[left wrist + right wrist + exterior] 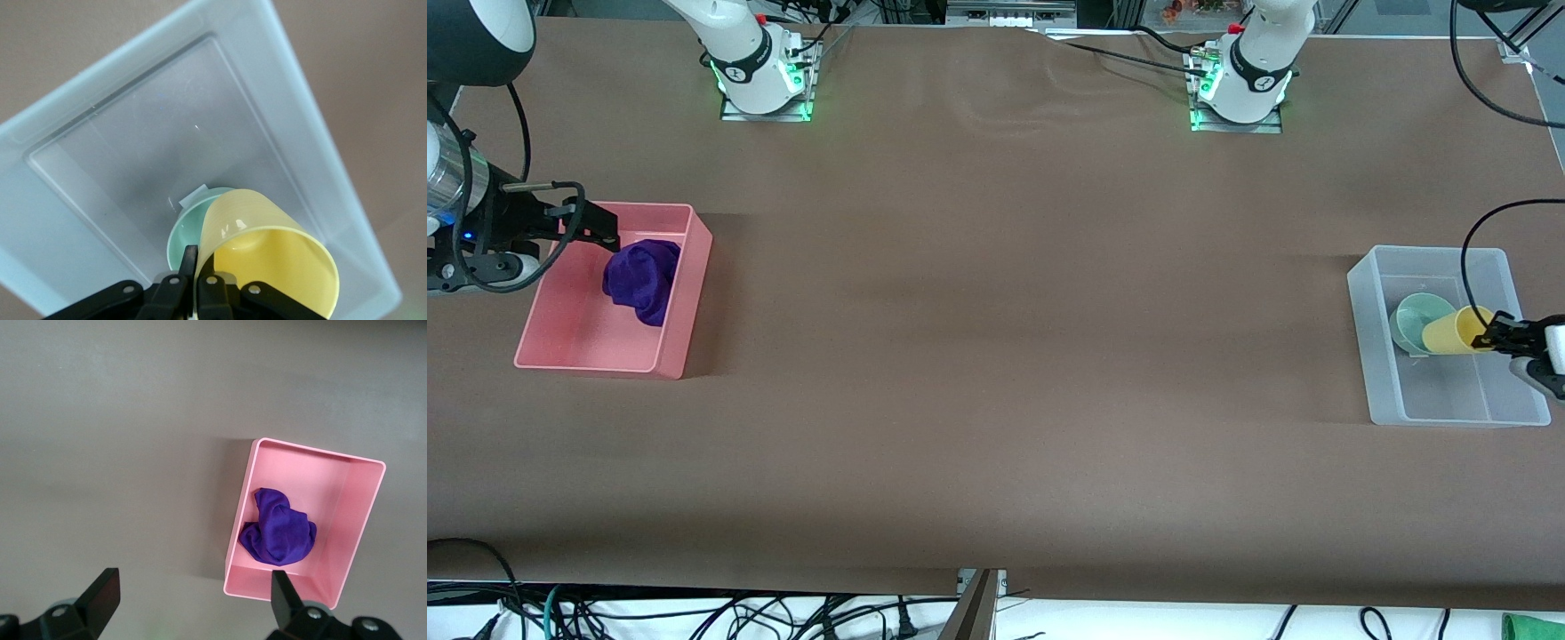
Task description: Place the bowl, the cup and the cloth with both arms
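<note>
At the left arm's table edge the left gripper (1489, 339) pinches the cup (1454, 331) over the bowl (1416, 320) in the bin (1371, 342), while the right gripper (596, 229), fingers spread and empty, seems to hang over the tray (574, 342) with the cloth (643, 277).

Brown table (996, 356) carries pink bin (596, 360) and clear bin (1449, 416).

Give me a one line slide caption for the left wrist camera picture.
Left gripper pinches the yellow cup's rim above the clear bin, green bowl beneath.
</note>
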You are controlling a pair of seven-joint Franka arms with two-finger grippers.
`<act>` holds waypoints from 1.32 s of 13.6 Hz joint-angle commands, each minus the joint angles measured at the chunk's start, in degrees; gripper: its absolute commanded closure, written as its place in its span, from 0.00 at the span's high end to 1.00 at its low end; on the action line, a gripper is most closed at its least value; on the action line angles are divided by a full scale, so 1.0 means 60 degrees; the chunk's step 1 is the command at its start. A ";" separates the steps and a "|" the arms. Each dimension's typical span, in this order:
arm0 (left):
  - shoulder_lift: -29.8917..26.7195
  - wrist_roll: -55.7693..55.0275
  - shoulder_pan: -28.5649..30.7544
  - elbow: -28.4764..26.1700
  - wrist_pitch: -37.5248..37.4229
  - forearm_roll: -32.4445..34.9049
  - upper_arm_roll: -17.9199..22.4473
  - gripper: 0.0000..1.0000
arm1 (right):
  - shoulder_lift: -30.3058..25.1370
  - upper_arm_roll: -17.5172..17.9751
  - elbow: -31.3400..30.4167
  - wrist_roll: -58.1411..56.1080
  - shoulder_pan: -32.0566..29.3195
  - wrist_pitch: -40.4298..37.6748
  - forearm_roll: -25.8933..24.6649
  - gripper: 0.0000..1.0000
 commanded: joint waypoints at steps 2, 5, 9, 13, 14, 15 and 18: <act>-0.0058 0.0491 0.0229 -0.0229 0.0034 0.0272 -0.0077 0.49 | -0.0051 0.0085 -0.0005 0.0160 -0.0064 -0.0045 -0.0109 1.00; -0.0174 0.0447 0.0230 -0.0157 -0.0287 0.0155 -0.0193 1.00 | -0.0051 0.0085 -0.0005 0.0160 -0.0064 -0.0045 -0.0094 1.00; -0.0730 -0.0121 0.0083 -0.0068 -0.0435 0.0111 -0.1421 1.00 | -0.0051 0.0071 -0.0005 0.0146 -0.0064 -0.0045 -0.0094 1.00; -0.1433 -0.1655 -0.0193 -0.0054 -0.0726 0.0126 -0.2375 1.00 | -0.0051 0.0071 -0.0005 0.0146 -0.0064 -0.0045 -0.0094 1.00; -0.1550 -0.2431 -0.0384 -0.0039 -0.0989 0.0111 -0.2434 1.00 | -0.0051 0.0071 -0.0005 0.0146 -0.0064 -0.0031 -0.0094 1.00; -0.1726 -0.3193 -0.0603 0.0019 -0.1050 0.0111 -0.2595 1.00 | -0.0051 0.0071 -0.0005 0.0160 -0.0064 -0.0045 -0.0094 1.00; -0.2588 -0.5682 -0.1759 0.0021 -0.1123 0.0008 -0.2524 1.00 | -0.0051 0.0056 -0.0005 0.0146 -0.0064 -0.0031 -0.0094 1.00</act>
